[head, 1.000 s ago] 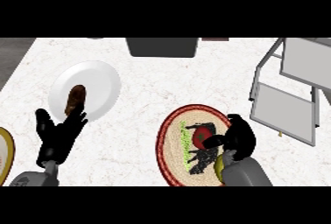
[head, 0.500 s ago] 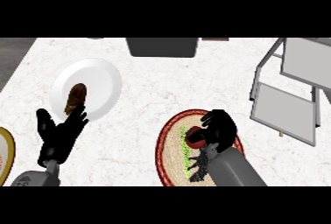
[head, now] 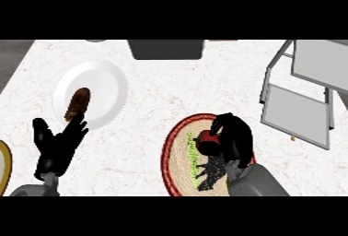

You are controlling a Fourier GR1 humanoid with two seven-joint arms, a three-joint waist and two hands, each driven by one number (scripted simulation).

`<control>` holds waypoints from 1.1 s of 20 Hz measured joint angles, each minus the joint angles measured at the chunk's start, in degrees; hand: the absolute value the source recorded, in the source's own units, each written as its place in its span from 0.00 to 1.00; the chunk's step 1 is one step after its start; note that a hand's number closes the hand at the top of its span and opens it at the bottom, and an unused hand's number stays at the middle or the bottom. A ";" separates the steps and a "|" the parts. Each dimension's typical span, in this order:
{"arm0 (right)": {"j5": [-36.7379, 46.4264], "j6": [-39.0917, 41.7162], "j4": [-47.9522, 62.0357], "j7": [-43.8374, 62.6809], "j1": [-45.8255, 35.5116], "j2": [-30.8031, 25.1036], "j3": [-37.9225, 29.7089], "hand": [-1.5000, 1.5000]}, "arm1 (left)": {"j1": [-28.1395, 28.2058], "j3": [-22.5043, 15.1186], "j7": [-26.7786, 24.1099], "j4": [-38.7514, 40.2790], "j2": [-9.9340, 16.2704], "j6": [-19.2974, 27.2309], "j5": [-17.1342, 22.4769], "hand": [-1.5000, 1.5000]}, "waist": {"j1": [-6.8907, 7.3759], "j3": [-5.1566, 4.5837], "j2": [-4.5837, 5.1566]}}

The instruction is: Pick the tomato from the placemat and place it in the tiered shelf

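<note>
A red tomato [head: 207,142] lies on the round woven placemat [head: 176,159] with a red rim, at the lower middle of the head view. My right hand [head: 232,138] is on it, fingers and thumb curled round its right and upper sides, hiding part of it. Green grass is printed on the mat beside the tomato. The grey tiered shelf [head: 299,99] stands at the right, apart from the hand. My left hand [head: 58,145] rests open at the lower left, fingers up, just below a white plate.
A white plate [head: 102,87] with a brown piece of food [head: 78,103] lies at the upper left. A dark grey box [head: 166,49] stands at the counter's back edge. A yellow rim [head: 4,166] shows at the far left.
My right hand has swung left over the placemat and curled round the tomato. The left hand has stayed where it was.
</note>
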 measured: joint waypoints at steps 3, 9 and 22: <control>-1.40 4.93 -10.52 -0.87 0.43 -5.30 -0.38 1.00 | -0.33 -0.02 -0.09 0.54 -0.81 0.59 -0.44 0.50 | -0.57 0.00 -0.06; 2.30 13.62 -30.78 5.49 -1.35 -11.92 -4.22 1.00 | 1.42 0.19 -0.88 0.00 -1.09 0.57 -0.97 0.50 | -0.85 -0.05 -0.21; -8.62 29.74 -41.80 10.13 -15.02 -20.76 -28.56 1.00 | 0.04 1.01 -0.01 0.18 -1.11 -0.94 -1.44 0.50 | -0.09 -0.06 0.11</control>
